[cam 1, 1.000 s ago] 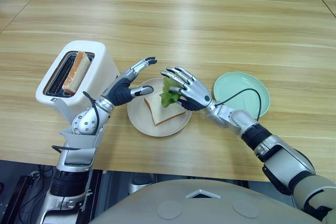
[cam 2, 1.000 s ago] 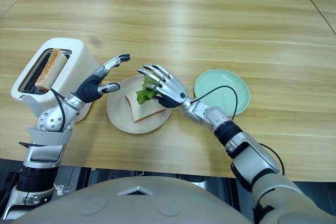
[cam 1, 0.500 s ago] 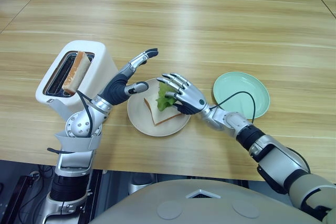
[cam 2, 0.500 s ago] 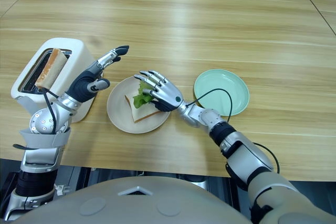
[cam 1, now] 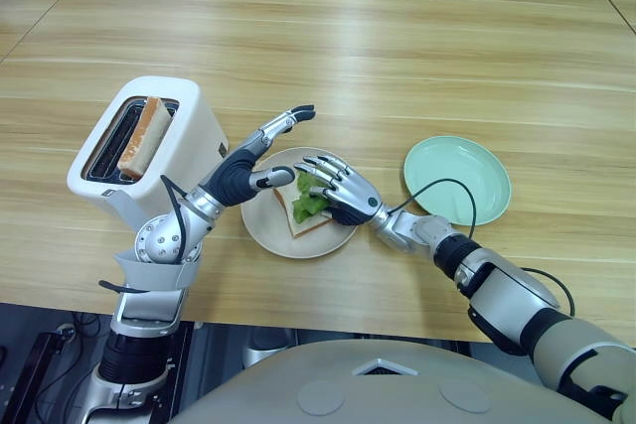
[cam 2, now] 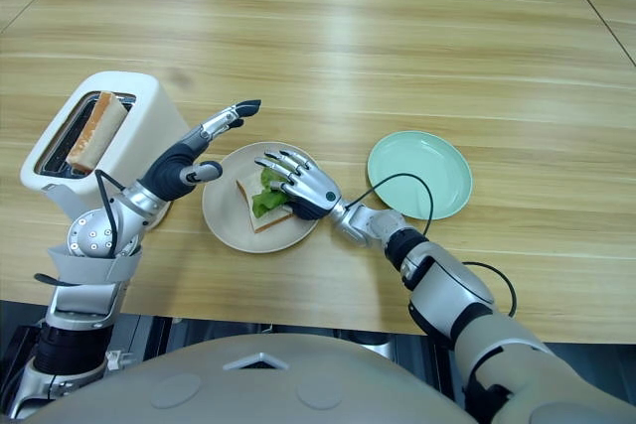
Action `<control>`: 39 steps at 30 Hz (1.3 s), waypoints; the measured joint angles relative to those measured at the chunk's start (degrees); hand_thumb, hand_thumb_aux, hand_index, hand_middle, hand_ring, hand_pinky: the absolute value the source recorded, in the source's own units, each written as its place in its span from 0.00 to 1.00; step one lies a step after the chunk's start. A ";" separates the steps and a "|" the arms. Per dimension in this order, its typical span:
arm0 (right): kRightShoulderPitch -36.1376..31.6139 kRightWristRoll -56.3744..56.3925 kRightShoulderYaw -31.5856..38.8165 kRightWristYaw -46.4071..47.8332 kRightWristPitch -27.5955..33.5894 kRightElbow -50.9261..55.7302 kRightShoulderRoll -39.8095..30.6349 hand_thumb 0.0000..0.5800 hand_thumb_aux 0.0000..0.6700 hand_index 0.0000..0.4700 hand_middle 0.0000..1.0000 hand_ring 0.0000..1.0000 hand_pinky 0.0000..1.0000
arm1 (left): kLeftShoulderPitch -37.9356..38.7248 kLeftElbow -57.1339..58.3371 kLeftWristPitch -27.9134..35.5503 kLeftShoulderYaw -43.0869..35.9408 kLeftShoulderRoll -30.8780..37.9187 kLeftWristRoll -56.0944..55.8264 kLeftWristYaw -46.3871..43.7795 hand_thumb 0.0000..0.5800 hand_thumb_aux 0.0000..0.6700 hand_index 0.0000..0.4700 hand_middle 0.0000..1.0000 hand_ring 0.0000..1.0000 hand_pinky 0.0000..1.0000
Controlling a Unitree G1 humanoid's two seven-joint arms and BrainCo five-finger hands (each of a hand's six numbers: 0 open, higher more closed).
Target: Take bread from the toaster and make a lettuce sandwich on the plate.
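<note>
Right hand (cam 1: 348, 198) clamps lettuce (cam 1: 306, 208) beneath its fingers onto bread (cam 1: 298, 222); left hand (cam 1: 243, 171) spread.

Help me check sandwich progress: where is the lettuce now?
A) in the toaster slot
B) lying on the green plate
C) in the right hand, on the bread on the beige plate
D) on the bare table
C: the right hand grips the lettuce against the bread slice on the beige plate.
</note>
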 measured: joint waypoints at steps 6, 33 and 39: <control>-1.20 0.43 0.01 -0.73 1.14 2.41 0.70 0.00 0.00 0.00 0.00 0.00 0.00 | 0.31 0.02 -0.17 -1.79 -0.02 0.41 -0.25 0.00 0.00 0.00 0.00 0.00 0.00; -1.47 5.37 -3.84 -0.38 -3.29 -6.17 -5.39 0.00 0.00 0.00 0.00 0.00 0.00 | -0.23 0.47 -1.09 -3.16 0.20 0.99 -1.20 0.00 0.00 0.00 0.00 0.00 0.00; 2.26 18.62 -13.25 7.67 -12.21 -21.58 -8.54 0.00 0.00 0.00 0.00 0.00 0.00 | -1.03 1.20 -1.22 -3.78 -0.42 0.69 -1.19 0.00 0.00 0.00 0.00 0.00 0.00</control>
